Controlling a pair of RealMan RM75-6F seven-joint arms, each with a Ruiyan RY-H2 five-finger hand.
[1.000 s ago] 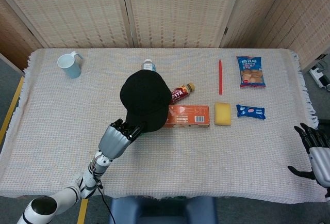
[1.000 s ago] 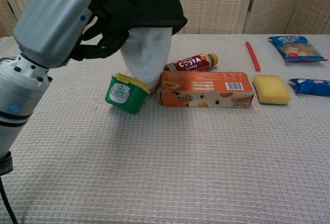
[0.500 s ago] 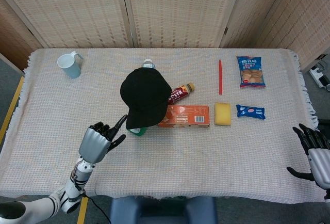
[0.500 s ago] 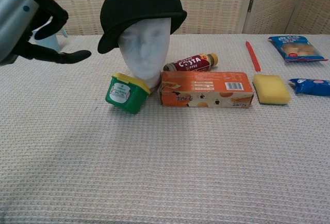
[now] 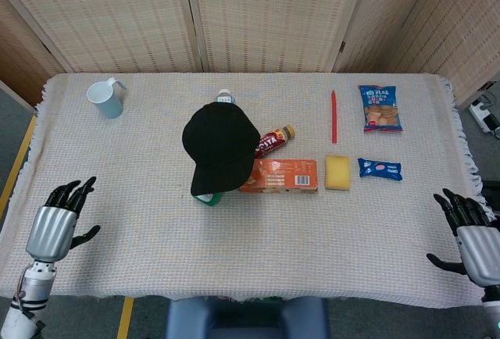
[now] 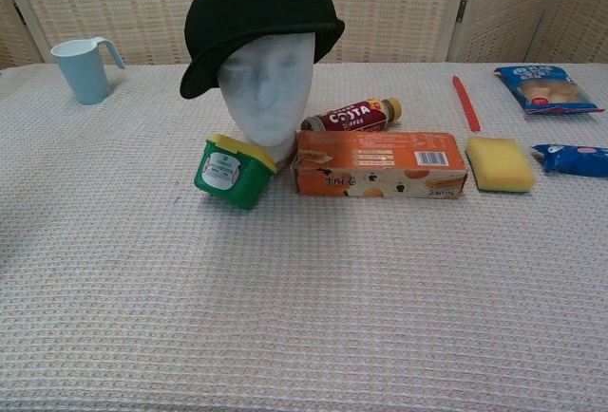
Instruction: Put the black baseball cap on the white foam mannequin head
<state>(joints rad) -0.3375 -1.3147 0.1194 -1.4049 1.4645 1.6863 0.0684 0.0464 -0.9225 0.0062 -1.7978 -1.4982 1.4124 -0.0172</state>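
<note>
The black baseball cap sits on the white foam mannequin head near the middle of the table, brim tilted toward the front left. From above the cap hides the head. My left hand hovers at the table's front left edge, fingers spread and holding nothing, far from the cap. At the front right edge my right hand is also spread and empty. Neither hand shows in the chest view.
A green tub leans against the mannequin's base beside an orange box and a brown bottle. A yellow sponge, red pen and blue snack packs lie to the right. A pale blue cup stands far left.
My left hand let go of the cap's brim and drew back to the front left edge, leaving the chest view. The cap stays on the mannequin head.
</note>
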